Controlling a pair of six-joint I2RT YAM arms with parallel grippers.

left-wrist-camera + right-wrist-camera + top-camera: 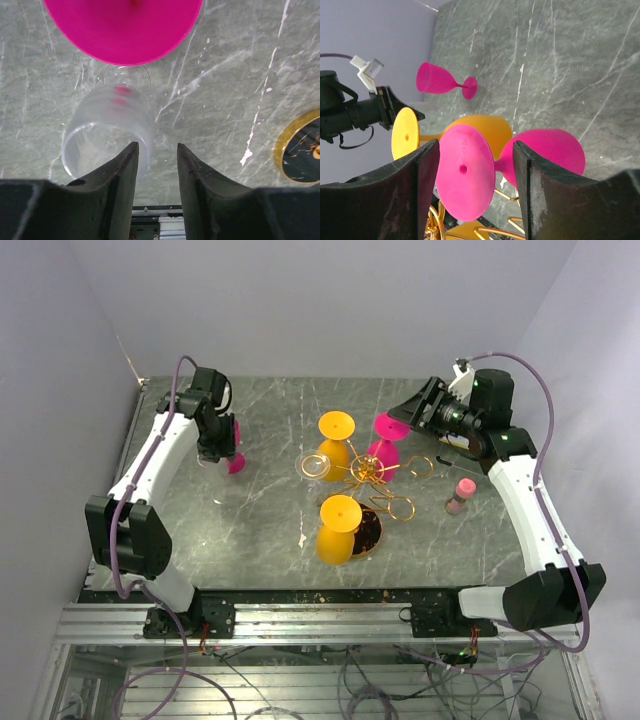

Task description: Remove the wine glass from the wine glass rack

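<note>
The gold wire wine glass rack (366, 472) stands mid-table on a round dark gold-rimmed base (372, 530). Two orange glasses (336, 440) (338, 526), a pink wine glass (388, 443) and a clear one (314, 465) hang on its arms. My right gripper (407, 413) is open at the pink glass. In the right wrist view its jaws (476, 144) stand either side of the glass's round foot (465, 175), with gaps. My left gripper (214, 448) is open and empty above a clear glass (107, 127) standing on the table. Another pink glass (125, 27) stands just beyond it.
A small pink bottle (460, 495) stands right of the rack. The rack base's edge shows in the left wrist view (300, 147). The table's left edge runs along the wall by the left arm. The right wrist view shows the standing pink glass (437, 80) and the left gripper (370, 112).
</note>
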